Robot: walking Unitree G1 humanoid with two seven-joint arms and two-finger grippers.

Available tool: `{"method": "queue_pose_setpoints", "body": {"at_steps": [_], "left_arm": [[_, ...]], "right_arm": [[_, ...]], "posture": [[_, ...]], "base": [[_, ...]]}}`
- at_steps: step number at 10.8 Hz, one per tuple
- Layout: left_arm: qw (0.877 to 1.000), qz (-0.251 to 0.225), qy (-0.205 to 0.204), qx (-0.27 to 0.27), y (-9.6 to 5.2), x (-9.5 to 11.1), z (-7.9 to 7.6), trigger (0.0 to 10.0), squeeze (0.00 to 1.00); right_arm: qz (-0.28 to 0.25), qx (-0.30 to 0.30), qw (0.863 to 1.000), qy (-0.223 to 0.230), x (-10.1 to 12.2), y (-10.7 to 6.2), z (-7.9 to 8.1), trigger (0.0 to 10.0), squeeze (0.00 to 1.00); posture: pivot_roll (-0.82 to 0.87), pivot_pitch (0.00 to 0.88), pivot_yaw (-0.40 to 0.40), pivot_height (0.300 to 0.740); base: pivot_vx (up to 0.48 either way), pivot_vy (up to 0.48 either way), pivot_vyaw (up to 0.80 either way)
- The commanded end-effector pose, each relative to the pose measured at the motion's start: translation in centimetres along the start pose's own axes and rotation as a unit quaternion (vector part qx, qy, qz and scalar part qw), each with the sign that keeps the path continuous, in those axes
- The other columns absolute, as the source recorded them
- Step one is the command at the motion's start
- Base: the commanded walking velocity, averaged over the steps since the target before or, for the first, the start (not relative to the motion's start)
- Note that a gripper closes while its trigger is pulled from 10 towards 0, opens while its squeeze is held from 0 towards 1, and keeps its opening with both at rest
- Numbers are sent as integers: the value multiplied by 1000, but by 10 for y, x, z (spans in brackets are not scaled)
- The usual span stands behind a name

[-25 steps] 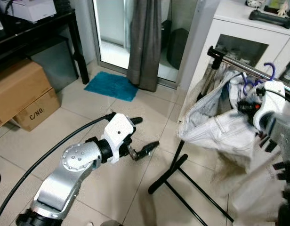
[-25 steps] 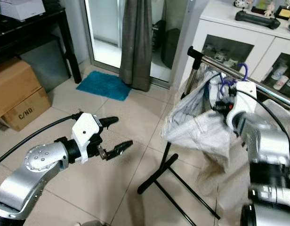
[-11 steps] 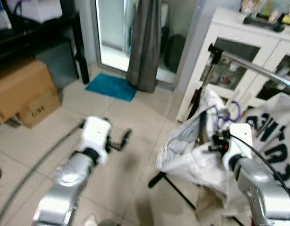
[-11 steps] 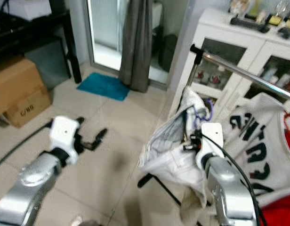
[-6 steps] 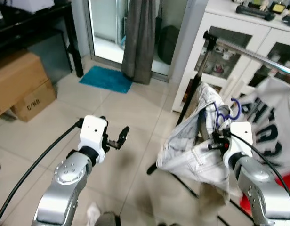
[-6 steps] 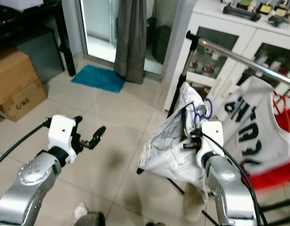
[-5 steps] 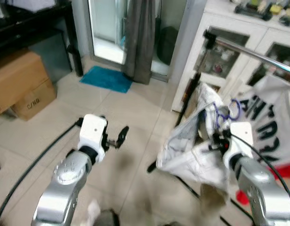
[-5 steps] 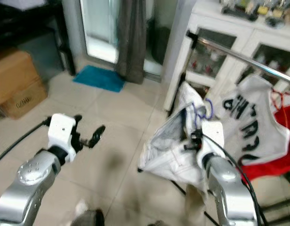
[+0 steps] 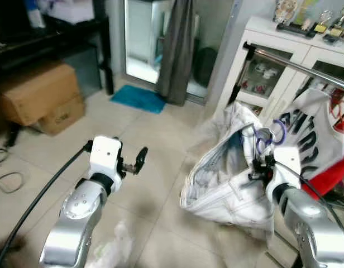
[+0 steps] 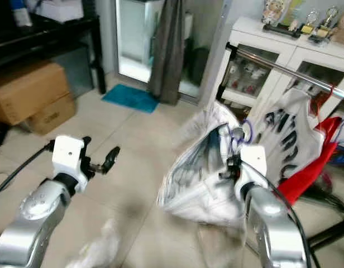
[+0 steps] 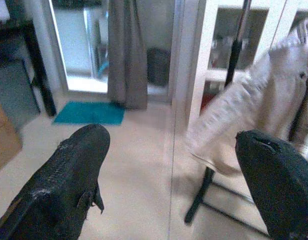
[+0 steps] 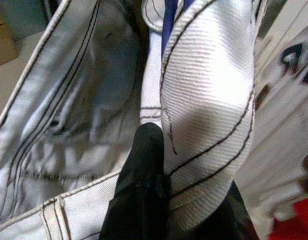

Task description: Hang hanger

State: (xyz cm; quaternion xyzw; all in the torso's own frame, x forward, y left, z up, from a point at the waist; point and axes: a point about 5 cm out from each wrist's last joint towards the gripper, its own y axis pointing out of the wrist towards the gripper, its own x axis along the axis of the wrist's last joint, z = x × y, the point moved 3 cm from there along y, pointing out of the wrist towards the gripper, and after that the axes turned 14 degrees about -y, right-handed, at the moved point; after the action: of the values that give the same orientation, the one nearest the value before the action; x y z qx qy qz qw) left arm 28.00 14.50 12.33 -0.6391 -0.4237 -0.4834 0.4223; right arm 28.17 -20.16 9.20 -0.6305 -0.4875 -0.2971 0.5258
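A purple hanger (image 9: 269, 135) carries a white garment with dark stitching (image 9: 225, 181). My right gripper (image 9: 257, 172) is shut on the white garment, with the cloth bunched around it. In the right wrist view its black fingers (image 12: 143, 175) pinch the white fabric (image 12: 209, 100) under the purple hanger (image 12: 167, 22). The hook sits below the chrome clothes rail (image 9: 306, 66), apart from it. My left gripper (image 9: 137, 162) is held out over the floor to the left, open and holding nothing. The left wrist view shows its fingers (image 11: 69, 175) spread wide.
A white jersey with black lettering (image 9: 309, 131) and a red garment (image 9: 340, 153) hang on the rail. Behind stands a white glass-door cabinet (image 9: 261, 39). Cardboard boxes (image 9: 41, 92), a blue mat (image 9: 139, 99) and a grey curtain (image 9: 180, 50) lie left. A black cable (image 9: 43, 195) trails from my left arm.
The camera has swung, so the whole scene has shifted. The hook was up by the rail 2.3 s ago and now sits lower; the garment has billowed left. Both grippers' states are unchanged.
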Motion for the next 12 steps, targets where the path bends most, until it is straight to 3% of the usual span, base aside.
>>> {"method": "queue_pose_setpoints", "body": {"at_steps": [1,4,8,9,11,12], "left_arm": [[1000,-4,2,-5,2,2,-3,10000,106],[1000,-2,1,-10,4,1,-5,10000,98],[999,0,5,-35,3,3,-9,10000,0],[999,5,-8,-48,4,4,-9,10000,1000],[995,-5,8,-99,11,19,-10,10000,1000],[989,-7,33,-143,22,29,-16,10000,1000]], "right_arm": [[-30,-17,999,-1,15,-3,-9,10000,0],[-32,-9,999,-12,18,-4,-8,10000,0],[-46,11,998,-40,25,-1,-6,10000,0],[-56,23,997,-51,29,0,-5,10000,0],[-100,85,986,-99,45,-2,0,10000,0],[-126,129,976,-122,55,-8,5,10000,0]], "posture": [[43,1,-99,740],[40,0,-96,740],[51,0,-105,740],[52,0,-106,740],[61,0,-110,740],[63,0,-112,740]], "base": [[0,-480,0],[0,-417,0],[0,0,0],[0,0,0],[0,0,0],[0,0,0]]}}
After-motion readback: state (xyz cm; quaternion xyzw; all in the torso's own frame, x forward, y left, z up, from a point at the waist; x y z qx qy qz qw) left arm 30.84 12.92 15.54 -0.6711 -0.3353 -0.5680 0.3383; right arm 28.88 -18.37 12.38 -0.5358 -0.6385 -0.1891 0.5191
